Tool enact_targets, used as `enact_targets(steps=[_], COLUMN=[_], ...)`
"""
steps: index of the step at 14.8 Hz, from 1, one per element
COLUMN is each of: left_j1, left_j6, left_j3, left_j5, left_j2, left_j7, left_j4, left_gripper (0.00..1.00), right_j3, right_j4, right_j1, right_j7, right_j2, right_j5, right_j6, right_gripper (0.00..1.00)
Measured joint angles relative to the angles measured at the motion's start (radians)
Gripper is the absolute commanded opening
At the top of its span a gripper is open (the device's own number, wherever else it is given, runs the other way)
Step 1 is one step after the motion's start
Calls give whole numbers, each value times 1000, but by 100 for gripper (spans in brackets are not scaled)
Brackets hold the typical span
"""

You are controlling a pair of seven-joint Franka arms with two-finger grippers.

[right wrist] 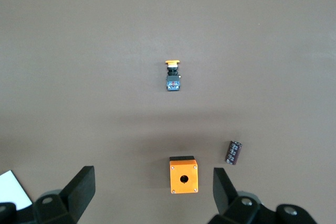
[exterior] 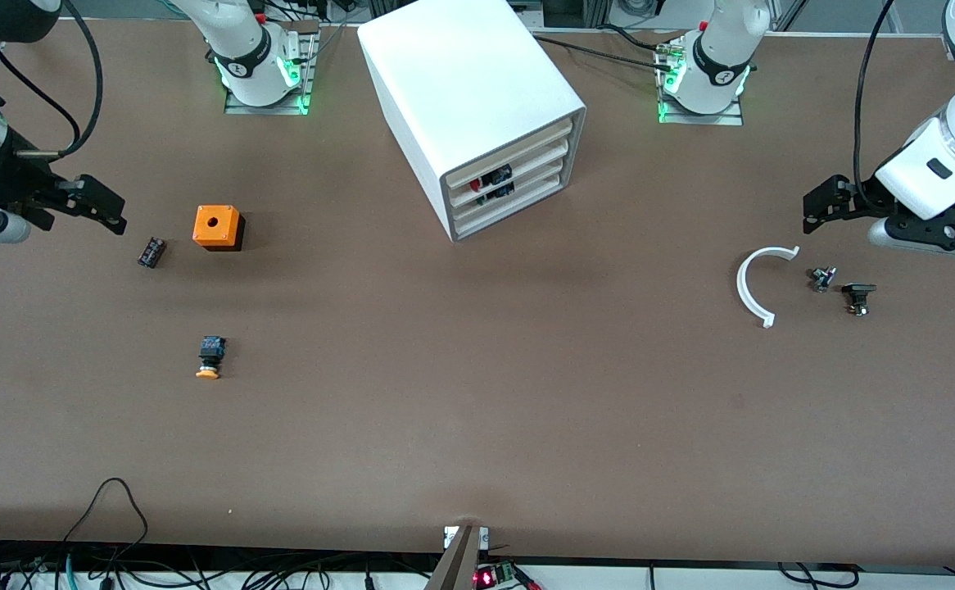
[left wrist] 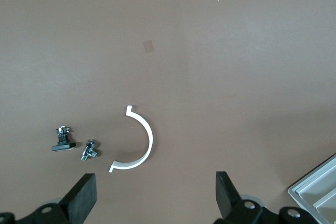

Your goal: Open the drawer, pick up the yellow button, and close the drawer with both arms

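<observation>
The white cabinet [exterior: 469, 90] stands at the table's edge nearest the robots' bases, its drawers shut flush. The drawer [exterior: 510, 151] is the highest one. The button [exterior: 210, 358], with an orange-yellow cap and a black and blue body, lies on its side on the table toward the right arm's end; it also shows in the right wrist view [right wrist: 172, 76]. My right gripper [exterior: 113, 209] [right wrist: 153, 192] is open and empty, above the table near the orange cube [exterior: 217, 227]. My left gripper [exterior: 812, 206] [left wrist: 156, 198] is open and empty, above the table near a white arc [exterior: 760, 283].
The orange cube [right wrist: 183, 175] with a round hole and a small black cylinder [exterior: 151, 251] [right wrist: 234, 152] lie near the right gripper. The white arc [left wrist: 142, 142] and two small dark parts [exterior: 822, 279] [exterior: 857, 297] lie near the left gripper. Cables hang at the table's front edge.
</observation>
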Motion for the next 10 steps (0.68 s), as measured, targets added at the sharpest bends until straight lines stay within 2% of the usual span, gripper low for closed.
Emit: enact_targets(steps=[5,10], left_j1=[-63,-76], left_j6=[8,-4], left_j3=[73,79], left_j5=[0,0], left_j2=[-6,-6], left_j7=[0,1], left_j4=[-12,-15], left_gripper=[100,100], right_j3=[0,-1], right_j4=[-16,-15], right_j1=[0,0], right_j7=[0,0], right_j2=[-16,-16], right_j5=[0,0], right_j6=[5,3], right_gripper=[99,99])
